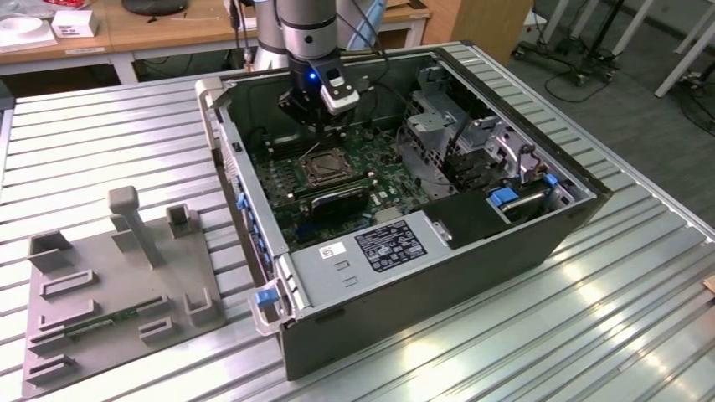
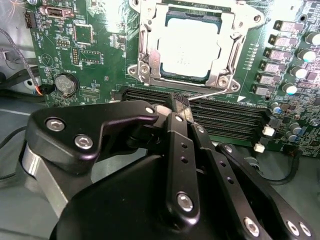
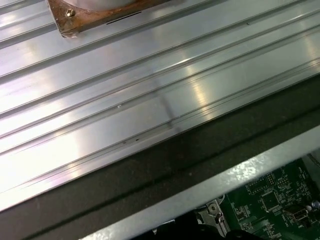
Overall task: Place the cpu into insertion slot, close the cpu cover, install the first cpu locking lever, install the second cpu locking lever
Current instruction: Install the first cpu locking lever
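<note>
The cpu [image 2: 187, 42] lies flat in the insertion slot [image 1: 321, 167], its grey face showing through the window of the cpu cover [image 2: 146, 47]. That silver cover lies closed over the chip. In the second wrist view my gripper [image 2: 180, 102] hangs just beside the socket, over the memory slots, its black fingers pressed together. A thin silver locking lever [image 2: 220, 93] runs along the socket's near edge and ends right at the fingertips; I cannot tell whether they touch it. In the exterior view the gripper [image 1: 316, 134] sits low inside the open computer case, just behind the socket.
Long black memory slots [image 2: 230, 117] and a coin battery [image 2: 66, 84] flank the gripper. A metal drive cage [image 1: 447, 134] and the case walls [image 1: 229, 167] close in around the board. A grey fixture plate [image 1: 112, 285] lies on the ribbed aluminium table [image 3: 125, 90].
</note>
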Available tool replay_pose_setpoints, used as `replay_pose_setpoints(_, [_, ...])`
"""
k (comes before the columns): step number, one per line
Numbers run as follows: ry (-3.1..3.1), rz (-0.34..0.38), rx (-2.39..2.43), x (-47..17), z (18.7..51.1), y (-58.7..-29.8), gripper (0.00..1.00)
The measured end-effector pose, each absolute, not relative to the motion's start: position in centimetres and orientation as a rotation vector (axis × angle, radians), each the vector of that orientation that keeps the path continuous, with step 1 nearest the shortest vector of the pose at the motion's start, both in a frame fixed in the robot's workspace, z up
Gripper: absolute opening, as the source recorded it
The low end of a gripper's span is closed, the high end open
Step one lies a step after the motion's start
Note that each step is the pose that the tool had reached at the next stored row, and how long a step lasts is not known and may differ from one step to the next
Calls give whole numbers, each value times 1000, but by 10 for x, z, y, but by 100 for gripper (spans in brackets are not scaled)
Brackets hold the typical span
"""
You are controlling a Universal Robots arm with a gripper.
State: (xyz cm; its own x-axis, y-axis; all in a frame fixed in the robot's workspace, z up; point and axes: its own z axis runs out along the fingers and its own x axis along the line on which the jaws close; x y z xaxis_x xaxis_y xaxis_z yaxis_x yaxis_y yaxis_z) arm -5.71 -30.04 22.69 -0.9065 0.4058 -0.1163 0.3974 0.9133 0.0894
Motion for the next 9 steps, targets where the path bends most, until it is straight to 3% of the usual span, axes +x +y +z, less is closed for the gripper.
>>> replay_pose_setpoints(9, [2945,119,623,-57,233,-301,11])
